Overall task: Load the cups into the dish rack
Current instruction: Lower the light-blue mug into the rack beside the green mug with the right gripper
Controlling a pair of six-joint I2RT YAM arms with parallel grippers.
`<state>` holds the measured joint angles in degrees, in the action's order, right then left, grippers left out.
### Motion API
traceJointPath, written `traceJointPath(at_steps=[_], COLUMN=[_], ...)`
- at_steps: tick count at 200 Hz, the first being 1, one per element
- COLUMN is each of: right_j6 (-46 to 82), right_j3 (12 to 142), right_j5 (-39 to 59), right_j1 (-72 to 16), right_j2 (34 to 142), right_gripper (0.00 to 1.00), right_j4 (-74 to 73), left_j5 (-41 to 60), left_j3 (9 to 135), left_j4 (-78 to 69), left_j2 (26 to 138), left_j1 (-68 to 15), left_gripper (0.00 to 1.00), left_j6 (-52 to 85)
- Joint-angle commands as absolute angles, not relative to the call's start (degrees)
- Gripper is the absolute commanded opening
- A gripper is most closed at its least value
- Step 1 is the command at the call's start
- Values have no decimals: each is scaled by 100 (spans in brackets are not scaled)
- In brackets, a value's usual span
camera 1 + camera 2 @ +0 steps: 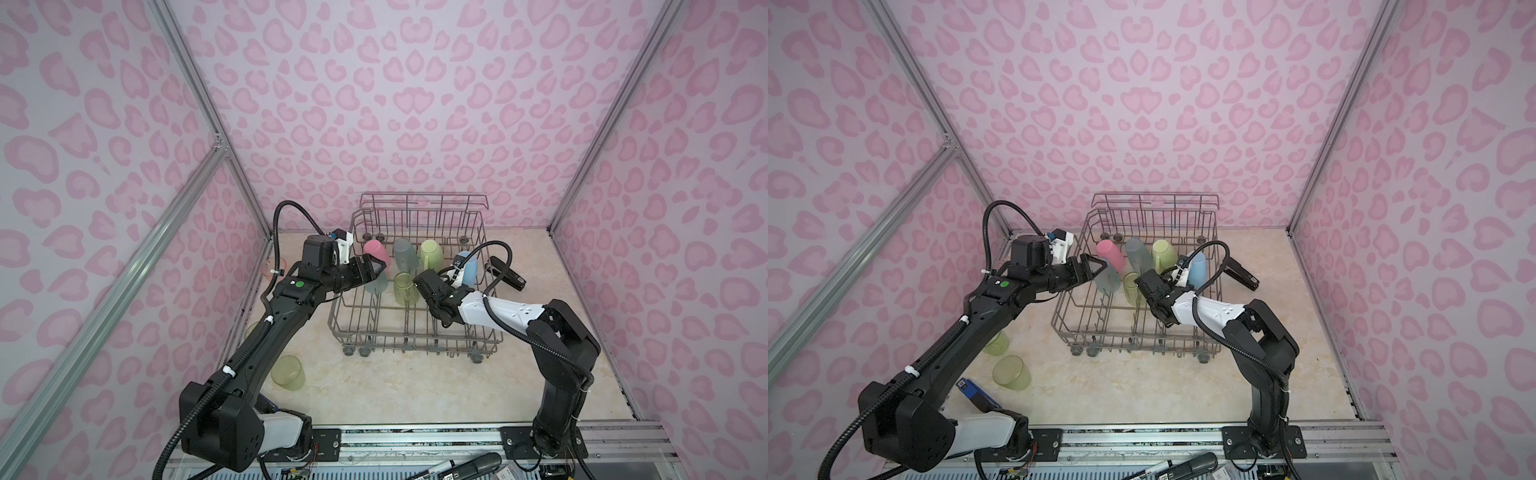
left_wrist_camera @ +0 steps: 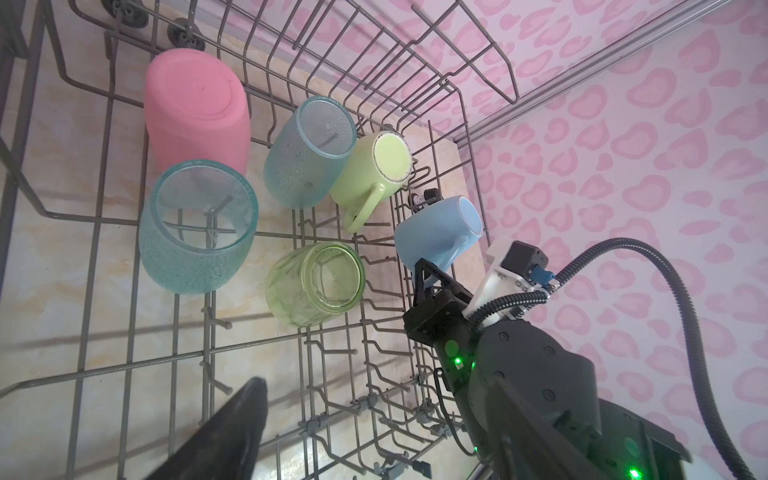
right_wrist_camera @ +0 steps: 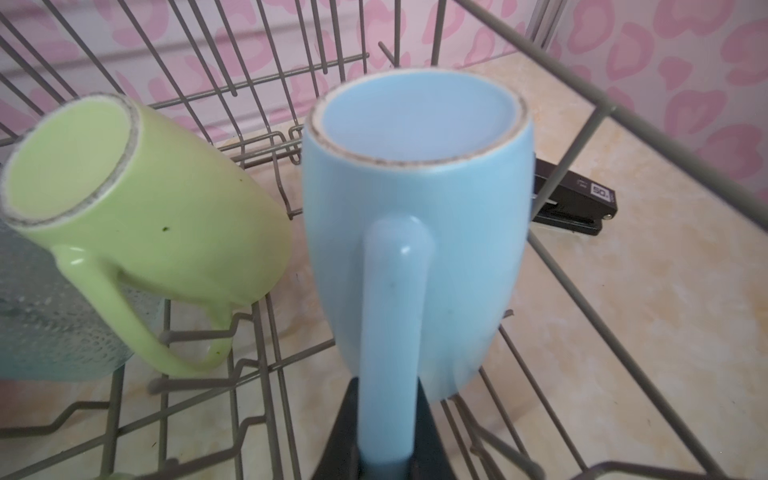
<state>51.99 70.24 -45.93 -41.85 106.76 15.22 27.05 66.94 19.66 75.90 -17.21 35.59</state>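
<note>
One mug handle between right jaws

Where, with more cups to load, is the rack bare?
The dish rack's front rows, between its front rail and the teal tumbler and green tumbler, stand bare; the right arm overhangs their right end. Back rows are crowded, pink cup to blue mug.

From the right wrist camera I can barely see the right gripper; the handle of the blue mug covers it and the frame cuts it off; of the left gripper, its own wrist view shows only two blurred fingers; in a top view the left arm hides most of a salmon cup by the left edge of the table; the label on the stapler is too small to read.
</note>
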Motion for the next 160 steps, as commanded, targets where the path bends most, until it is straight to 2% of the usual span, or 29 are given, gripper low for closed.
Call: traceJointPath(at_steps=[1,45,109,160], right_j6=[5342,5392,5388,5267], right_j3=[6978,6794,6828,6711], right_j5=[-3885,-3410,-3183,-2982], right_j1=[-4193,-4201,-4010,-3862], right_j2=[10764,10605,10433,9940], right_gripper=[10,22,25,39], right_j4=[1565,1259,1248,1155], left_j5=[2747,2745,2732,2613], left_j3=[6653,6643,6634,6644], left_j4=[1858,1855,1864,1924], left_j2=[7515,7505,7469,7471], left_j1=[-1719,-1718,-1718,-1716], left_gripper=[84,84,84,85], left_j6=[3507,3498,3468,3381])
